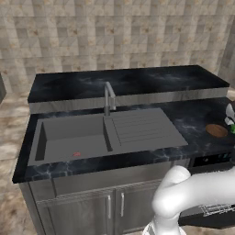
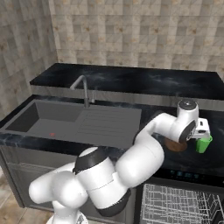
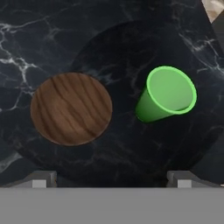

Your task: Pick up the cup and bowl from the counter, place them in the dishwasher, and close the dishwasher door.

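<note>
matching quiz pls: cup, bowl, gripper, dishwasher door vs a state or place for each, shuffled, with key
Things:
1. cup
2. bowl
3. gripper
4. dishwasher door

States or places:
A. wood-look, lying on the counter beside the green thing
B. open, white wire rack showing
C. jaws wide apart, hovering above the counter, holding nothing
D. bright green, standing upright on the counter

Pairs: 1-D, 2-A, 3-C, 4-B
</note>
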You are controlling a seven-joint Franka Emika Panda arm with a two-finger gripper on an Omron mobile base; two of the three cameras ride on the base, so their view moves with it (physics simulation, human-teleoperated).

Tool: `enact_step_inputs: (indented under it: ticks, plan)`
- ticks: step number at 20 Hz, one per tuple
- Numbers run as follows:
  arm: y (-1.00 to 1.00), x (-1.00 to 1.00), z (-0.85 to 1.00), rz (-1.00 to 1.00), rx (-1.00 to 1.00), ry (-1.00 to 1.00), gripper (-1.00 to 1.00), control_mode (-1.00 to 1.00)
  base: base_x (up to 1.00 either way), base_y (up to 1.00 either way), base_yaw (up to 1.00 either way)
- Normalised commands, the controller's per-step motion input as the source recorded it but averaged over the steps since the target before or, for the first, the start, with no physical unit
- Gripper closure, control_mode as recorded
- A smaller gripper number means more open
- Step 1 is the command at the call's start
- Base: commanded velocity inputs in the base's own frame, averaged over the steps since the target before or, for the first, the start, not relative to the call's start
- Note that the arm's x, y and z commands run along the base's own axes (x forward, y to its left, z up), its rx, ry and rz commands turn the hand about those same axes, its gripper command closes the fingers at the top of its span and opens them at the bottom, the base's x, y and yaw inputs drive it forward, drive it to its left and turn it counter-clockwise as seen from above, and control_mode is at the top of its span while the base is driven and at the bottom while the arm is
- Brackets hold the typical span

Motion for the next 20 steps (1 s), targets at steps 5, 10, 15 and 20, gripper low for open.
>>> enact_step_inputs:
  ticks: [5, 10, 15, 20]
  plan:
    - [-0.15, 0.28, 0.0, 0.0, 0.0, 0.0, -1.0, -1.0, 0.0, 0.0, 0.0]
    - [-0.1, 0.31, -0.02, 0.0, 0.0, 0.02, -1.0, -1.0, 0.0, 0.0, 0.0]
    - [-0.16, 0.31, -0.11, 0.0, 0.0, 0.03, -1.0, -1.0, 0.0, 0.0, 0.0]
    - [-0.22, 0.2, -0.14, 0.0, 0.0, 0.02, -1.0, -1.0, 0.0, 0.0, 0.0]
